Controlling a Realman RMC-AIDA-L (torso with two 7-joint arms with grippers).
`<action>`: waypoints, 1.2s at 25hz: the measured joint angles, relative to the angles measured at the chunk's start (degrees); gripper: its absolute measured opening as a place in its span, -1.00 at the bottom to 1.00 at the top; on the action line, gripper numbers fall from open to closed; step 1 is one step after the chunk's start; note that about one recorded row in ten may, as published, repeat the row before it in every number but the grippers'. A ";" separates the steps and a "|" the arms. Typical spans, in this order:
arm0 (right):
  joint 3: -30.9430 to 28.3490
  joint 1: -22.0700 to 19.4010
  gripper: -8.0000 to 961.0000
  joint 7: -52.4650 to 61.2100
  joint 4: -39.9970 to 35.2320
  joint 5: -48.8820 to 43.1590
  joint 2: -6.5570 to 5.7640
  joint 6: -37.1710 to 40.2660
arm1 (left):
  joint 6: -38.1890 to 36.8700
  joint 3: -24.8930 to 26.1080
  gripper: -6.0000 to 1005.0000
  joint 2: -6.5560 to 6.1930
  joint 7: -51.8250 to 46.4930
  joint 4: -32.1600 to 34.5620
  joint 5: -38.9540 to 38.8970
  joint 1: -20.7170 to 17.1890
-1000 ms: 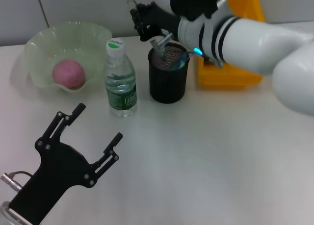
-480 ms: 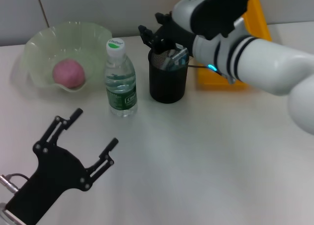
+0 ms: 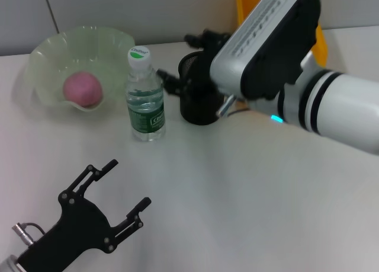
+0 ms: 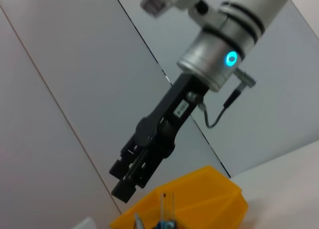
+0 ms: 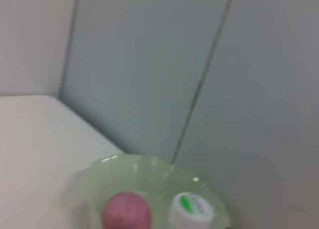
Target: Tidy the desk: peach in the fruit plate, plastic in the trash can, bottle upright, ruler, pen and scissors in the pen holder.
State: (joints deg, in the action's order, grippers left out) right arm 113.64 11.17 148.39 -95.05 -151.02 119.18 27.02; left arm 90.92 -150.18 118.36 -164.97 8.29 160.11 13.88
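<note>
The pink peach [image 3: 83, 88] lies in the pale green fruit plate [image 3: 44, 53] at the back left. The clear bottle [image 3: 145, 97] with a white cap stands upright beside it. Just right of the bottle is the black pen holder [image 3: 195, 109], half hidden behind my right arm, so its contents do not show in the head view. My right gripper [image 3: 185, 61] hangs open by the holder's rim with nothing in it. The yellow trash can [image 3: 244, 2] stands behind the arm. My left gripper [image 3: 126, 185] rests open near the front left. The right wrist view shows the peach [image 5: 127, 214] and the bottle cap [image 5: 192, 209].
In the left wrist view the right gripper [image 4: 130, 175] hangs in front of the grey wall panels, above the yellow trash can [image 4: 204, 204]. Thin tips with blue on them [image 4: 163, 221] poke up at that picture's lower edge. White tabletop [image 3: 249, 201] spreads across the front right.
My right arm has swung toward the camera, its gripper moving from above the pen holder to beside its rim. My left gripper has moved lower, with barely any shift sideways.
</note>
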 joint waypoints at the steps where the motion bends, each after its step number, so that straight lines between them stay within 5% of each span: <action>1: 0.74 -0.26 0.54 -1.81 -1.27 1.15 -0.02 1.00 | 0.00 0.00 0.56 0.00 0.00 0.00 0.00 0.00; 9: 3.77 -5.23 0.54 -19.59 -3.72 9.15 -0.01 -2.02 | -1.73 0.34 0.56 -0.06 0.00 -0.12 0.11 -0.54; 11: 4.35 -9.17 0.54 -30.06 -3.70 18.65 -0.07 -5.66 | -1.74 0.40 0.56 -0.05 0.00 -0.12 -0.03 -0.69; 17: 6.97 -11.01 0.54 -48.02 1.46 34.61 -0.35 -15.04 | -1.78 1.84 0.56 -0.06 0.00 -0.99 -0.92 -1.04; 25: 12.47 -11.70 0.53 -54.98 1.29 34.40 -0.62 -21.36 | -1.81 2.39 0.56 -0.05 0.00 -1.16 -1.03 -1.44; 30: 19.19 -11.06 0.53 -56.04 4.17 23.92 -0.34 -36.78 | -1.80 3.46 0.56 -0.05 0.00 -1.66 -1.15 -1.95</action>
State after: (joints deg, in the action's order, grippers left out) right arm 132.83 0.10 92.35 -90.88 -127.10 118.84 -9.76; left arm 89.12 -146.72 118.30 -164.97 6.63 158.96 11.93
